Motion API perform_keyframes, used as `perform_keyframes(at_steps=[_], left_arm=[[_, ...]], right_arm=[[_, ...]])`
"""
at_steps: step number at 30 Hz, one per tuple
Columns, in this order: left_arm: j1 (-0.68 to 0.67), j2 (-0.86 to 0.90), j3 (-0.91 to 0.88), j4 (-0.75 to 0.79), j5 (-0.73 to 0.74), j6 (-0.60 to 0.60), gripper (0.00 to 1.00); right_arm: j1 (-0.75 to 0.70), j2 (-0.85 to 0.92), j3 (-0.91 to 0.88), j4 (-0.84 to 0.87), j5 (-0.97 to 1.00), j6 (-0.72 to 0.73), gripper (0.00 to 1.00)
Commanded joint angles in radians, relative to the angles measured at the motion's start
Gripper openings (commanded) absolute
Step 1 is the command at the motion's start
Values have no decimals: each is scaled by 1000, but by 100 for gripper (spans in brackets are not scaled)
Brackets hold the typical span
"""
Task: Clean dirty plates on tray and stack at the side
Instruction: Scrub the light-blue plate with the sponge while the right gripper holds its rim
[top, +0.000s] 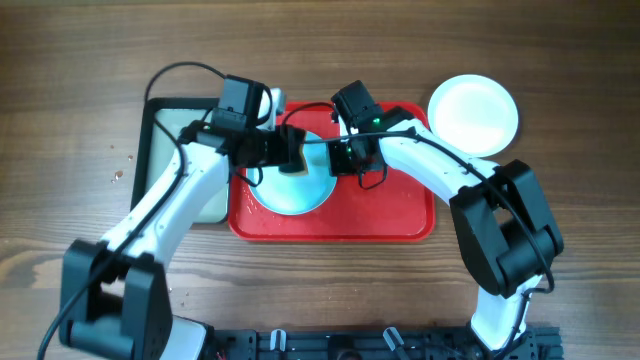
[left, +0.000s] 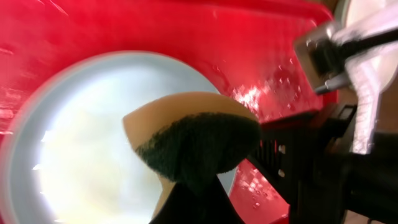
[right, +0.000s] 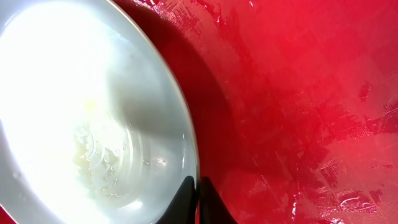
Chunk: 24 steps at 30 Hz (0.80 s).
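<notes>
A pale aqua plate (top: 300, 195) lies on the red tray (top: 385, 218), at its left part. My left gripper (top: 291, 152) is shut on a tan sponge with a dark scouring face (left: 193, 137) and holds it above the plate (left: 81, 143). My right gripper (right: 198, 186) is shut on the plate's right rim (right: 74, 93), which shows smeared residue. It also shows in the overhead view (top: 340, 160). A white plate (top: 473, 113) sits on the table off the tray's right back corner. Only one aqua plate is in view.
A smaller black-rimmed grey-green tray (top: 178, 130) lies against the red tray's left side, under my left arm. A small white part of the left gripper shows behind the left wrist. The red tray's floor (right: 298, 93) is wet. Both arms cross over the tray's back half.
</notes>
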Motion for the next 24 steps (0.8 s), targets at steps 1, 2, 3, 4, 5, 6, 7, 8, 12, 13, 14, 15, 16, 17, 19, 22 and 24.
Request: perform_keyframes(at_steps=[1,2,3,4,5,6,7,8,12,13,14,15,16,17,19,22,24], left_arm=[[0,-2,10,-50,-169,-8,4],[0,5,10,-64,-185,-8,4],[0,22,9,-80,-213,-8,4],[0,37,9,-83,-217,-8,4],[0,55,9,-83,-217,-8,4],[0,74,9,-83,-217,-8,4],[0,93,9,-80,-218,-8,4],[0,119,9,-76,-221,-8,4],[0,186,9,-67,-239,-8,4],[0,193,9,-64,-239,-8,4],[0,196,9,-63,-239,-8,4],[0,201,9,-64,-239,-8,4],[0,204,9,-64,-239,-8,4],[0,204,9,-64,-239,-8,4],[0,204,9,-64,-239,-8,4],[0,204,9,-63,-239,-8,4],[0,204,9,-64,-239,-8,4]], right_arm=[[4,-20,-13,2,-4,1,15],[4,-20,-13,4,-4,0,21],[4,-20,-13,9,5,1,25],[5,-20,-13,13,13,0,25],[4,-20,-13,15,21,0,25],[4,-20,-13,17,22,0,25],[4,-20,-13,19,22,0,25],[5,-20,-13,25,22,0,24],[4,-18,-13,35,23,0,13],[5,-12,-13,35,24,0,13],[5,-6,-13,35,26,0,13],[4,7,-13,35,29,1,14],[4,19,-13,35,27,1,12],[5,23,-13,35,24,0,5],[4,23,-13,36,21,0,4],[5,23,-13,35,21,1,7],[4,23,-13,35,21,1,16]])
